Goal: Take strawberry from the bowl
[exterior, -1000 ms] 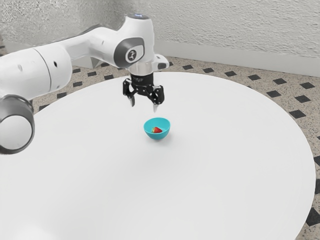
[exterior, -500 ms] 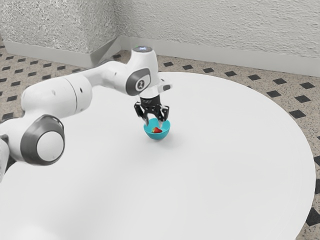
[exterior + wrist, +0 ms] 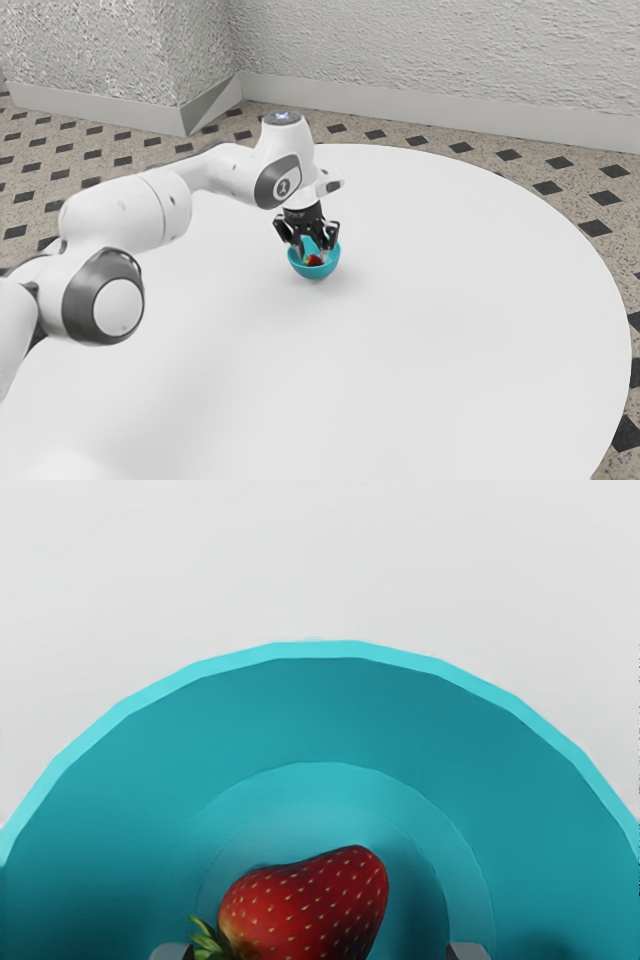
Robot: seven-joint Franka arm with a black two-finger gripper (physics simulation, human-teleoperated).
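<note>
From the exterior view's left, the white arm [image 3: 125, 215] reaches over the round white bench [image 3: 450, 320]; at its end the black hand [image 3: 312, 254] points down into the blue bowl [image 3: 315, 273], its fingers [image 3: 468, 951] standing wide apart; the strawberry [image 3: 305, 905] lies on the bowl's floor between them, its green leaves [image 3: 208, 940] just beside one fingertip; farther toward the exterior view's right, dark diamonds [image 3: 593, 228] dot the speckled floor [image 3: 560, 210] past the bench's curved edge.
</note>
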